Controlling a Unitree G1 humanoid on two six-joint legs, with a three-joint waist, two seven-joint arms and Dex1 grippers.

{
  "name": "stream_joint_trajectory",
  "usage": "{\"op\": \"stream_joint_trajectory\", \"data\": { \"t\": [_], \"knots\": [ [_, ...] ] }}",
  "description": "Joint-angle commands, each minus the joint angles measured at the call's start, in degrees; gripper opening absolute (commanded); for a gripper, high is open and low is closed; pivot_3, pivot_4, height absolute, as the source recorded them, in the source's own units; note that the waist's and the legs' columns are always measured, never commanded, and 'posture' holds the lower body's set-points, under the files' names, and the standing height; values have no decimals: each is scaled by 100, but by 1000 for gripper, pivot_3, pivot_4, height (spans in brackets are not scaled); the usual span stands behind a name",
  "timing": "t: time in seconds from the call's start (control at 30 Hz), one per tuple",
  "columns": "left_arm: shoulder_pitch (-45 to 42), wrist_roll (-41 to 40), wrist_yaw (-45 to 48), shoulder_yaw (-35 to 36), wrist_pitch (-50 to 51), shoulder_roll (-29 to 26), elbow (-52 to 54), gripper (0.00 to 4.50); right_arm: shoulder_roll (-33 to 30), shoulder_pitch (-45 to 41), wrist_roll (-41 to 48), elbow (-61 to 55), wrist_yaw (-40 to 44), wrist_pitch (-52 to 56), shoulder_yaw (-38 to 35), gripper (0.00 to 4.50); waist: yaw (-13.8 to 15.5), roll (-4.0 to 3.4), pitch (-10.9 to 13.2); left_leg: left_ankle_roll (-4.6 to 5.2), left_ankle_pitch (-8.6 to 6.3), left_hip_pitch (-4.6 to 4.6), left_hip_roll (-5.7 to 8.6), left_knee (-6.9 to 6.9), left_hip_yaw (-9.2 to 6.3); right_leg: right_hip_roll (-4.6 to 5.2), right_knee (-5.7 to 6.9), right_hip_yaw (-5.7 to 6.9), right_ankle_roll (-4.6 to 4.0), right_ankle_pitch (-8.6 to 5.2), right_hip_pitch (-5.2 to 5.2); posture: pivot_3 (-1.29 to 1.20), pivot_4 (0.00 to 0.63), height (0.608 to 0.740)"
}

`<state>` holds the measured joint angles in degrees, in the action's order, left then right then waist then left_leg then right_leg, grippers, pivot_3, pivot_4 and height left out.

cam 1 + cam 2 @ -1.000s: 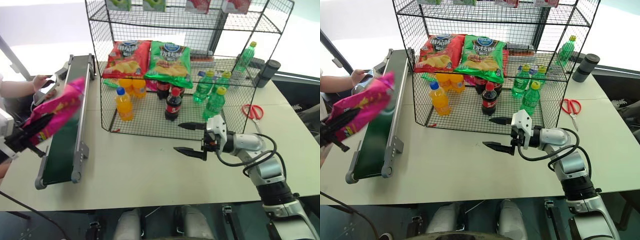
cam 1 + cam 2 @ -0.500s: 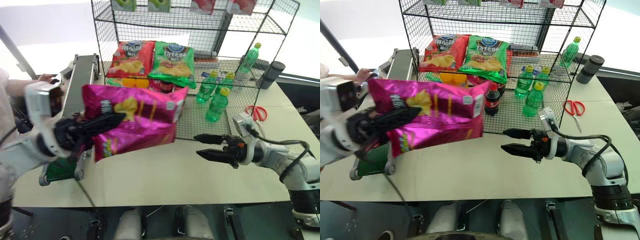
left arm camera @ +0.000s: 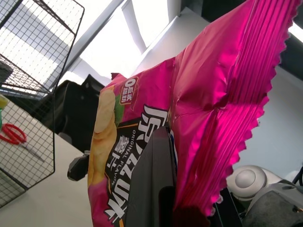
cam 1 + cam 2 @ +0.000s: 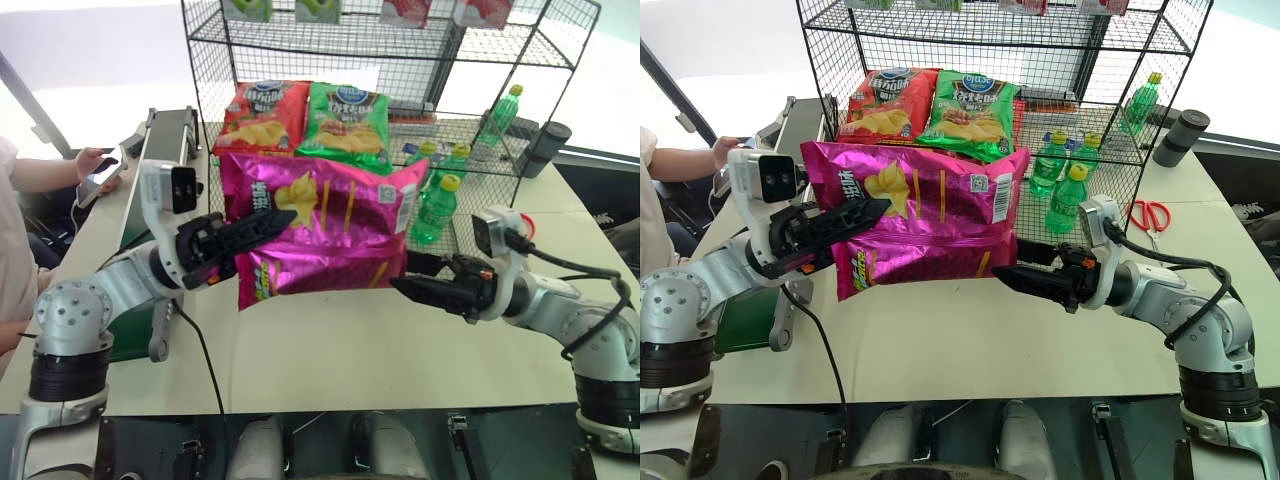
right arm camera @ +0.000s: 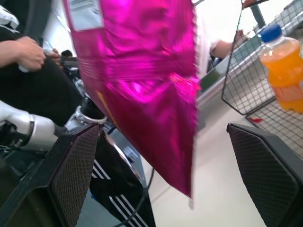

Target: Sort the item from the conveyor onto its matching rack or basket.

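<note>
In front of the black wire rack (image 4: 400, 130), left gripper (image 4: 262, 222) is clamped on the magenta crisp bag (image 4: 330, 230), held above the table (image 4: 330, 350). Right gripper (image 4: 1025, 265) is spread wide, fingers flanking the bag's free end. Conveyor (image 4: 150, 170) lies behind the left arm.

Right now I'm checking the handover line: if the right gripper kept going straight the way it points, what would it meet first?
Most likely the pink crisp bag: the open right gripper points at its free end, the edge hanging between its fingers in the wrist view.
</note>
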<state>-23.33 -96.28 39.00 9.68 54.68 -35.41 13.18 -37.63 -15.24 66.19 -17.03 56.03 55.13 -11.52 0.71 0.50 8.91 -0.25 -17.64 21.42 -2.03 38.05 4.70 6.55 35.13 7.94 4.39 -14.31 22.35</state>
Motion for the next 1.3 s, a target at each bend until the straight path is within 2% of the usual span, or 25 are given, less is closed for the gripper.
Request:
{"op": "stream_joint_trajectory", "data": {
  "t": [0.03, 0.3, 0.4, 0.47, 0.6, 0.67, 0.77, 0.83, 0.87, 0.93, 1.0, 1.03, 1.13, 1.2, 1.3],
  "knots": [
    [-74, 254, 82, -49, -17, 161, -15, 65, 48, -13, 291, -254, -100, 119, -1, 4500, 0, 1, -1, 0, 0, 0, 0, 0, 0, 0, 0, 0, 0, 0, -1, 0, 150, 740],
    [82, 847, 217, 19, -49, 337, -2, 65, -118, -40, 224, -219, 10, 383, 252, 4500, -1, 3, -1, 1, 0, 1, 2, 1, -1, 1, -1, 0, 0, 0, -1, 0, 150, 740],
    [147, 975, 228, 79, -83, 384, 16, 0, -109, -89, 93, -145, 16, 375, 358, 3652, 0, 3, 0, 1, -1, 1, 1, 0, -1, 0, -1, 0, 0, 0, 0, 0, 150, 740],
    [171, 1057, 272, 104, -99, 403, 51, 0, -135, -140, 30, -100, 16, 393, 426, 2853, 1, 3, -1, 2, -1, 1, 0, 0, -1, 0, -1, 0, 0, 0, 1, 0, 150, 740],
    [194, 1149, 331, 148, -89, 436, 77, 0, -187, -127, -185, -28, 114, 312, 516, 826, 2, 3, 0, 3, -1, 2, 0, 0, -2, 1, -2, 0, 0, 0, 0, 0, 150, 740],
    [174, 1288, 208, 165, -93, 428, -17, 0, -211, -123, -301, 2, 158, 218, 515, 81, 3, 3, 0, 3, -2, 3, 0, 0, -2, 1, -2, 0, 0, 0, 0, 0, 150, 740],
    [224, 1655, 328, 180, -155, 315, -81, 832, -247, -108, -536, 60, 154, -25, 395, 74, 4, 3, 0, 3, -2, 4, 1, 0, -2, 3, -3, 1, 0, 0, 1, 0, 150, 740],
    [300, 1789, 442, 238, -178, 248, -90, 1845, -383, 71, -776, -27, 168, -275, 230, 74, 4, 3, 0, 4, -2, 4, 2, 0, -2, 3, -3, 1, 0, 0, 2, 0, 150, 740],
    [330, 1839, 478, 269, -187, 227, -100, 2205, -443, 165, -840, -79, 175, -360, 148, 74, 11, 3, 0, 3, -2, 4, 2, 0, -2, 3, -3, 1, 0, 0, 3, 0, 150, 740],
    [391, 2024, 572, 294, -246, 170, -112, 3332, -544, 386, -923, -199, 175, -518, -25, 74, 13, 4, 0, 5, -2, 7, 2, -2, -1, 4, -5, 2, 2, -2, 4, 0, 150, 740],
    [509, 2531, 693, 235, -535, 101, -100, 4206, -700, 827, -1162, -504, 123, -841, -419, 74, 17, 3, 0, 5, -3, 8, 2, -2, -1, 4, -6, 2, 3, -2, 5, 0, 150, 740],
    [562, 2828, 778, 153, -698, 66, -84, 4500, -730, 982, -1154, -645, 40, -936, -675, 74, 23, 4, 0, 6, -3, 8, 2, -4, -2, 5, -7, 2, 3, -2, 4, 0, 150, 740],
    [645, 3808, 983, -119, -1435, 96, -59, 4500, -576, 1113, -1479, -934, -233, -1635, -1140, 74, 5, 3, 1, 6, -4, 7, 3, -5, 0, 7, -9, 1, 4, -3, 4, 0, 150, 740],
    [549, 4551, 902, -262, -2270, 412, -188, 4500, -225, 1061, -1787, -1125, -718, -2292, -1473, 74, 6, 4, 0, 5, -4, 6, 4, -5, 4, 9, -10, -1, 3, -3, 7, 0, 150, 740],
    [404, 4991, 870, -414, -2777, 821, -270, 4500, 231, 1024, -2302, -1348, -1280, -3109, -1655, 74, 17, 5, 0, 5, -4, 6, -3, -5, 1, 10, -10, -1, 3, -3, 6, 0, 150, 740]
  ]
}}
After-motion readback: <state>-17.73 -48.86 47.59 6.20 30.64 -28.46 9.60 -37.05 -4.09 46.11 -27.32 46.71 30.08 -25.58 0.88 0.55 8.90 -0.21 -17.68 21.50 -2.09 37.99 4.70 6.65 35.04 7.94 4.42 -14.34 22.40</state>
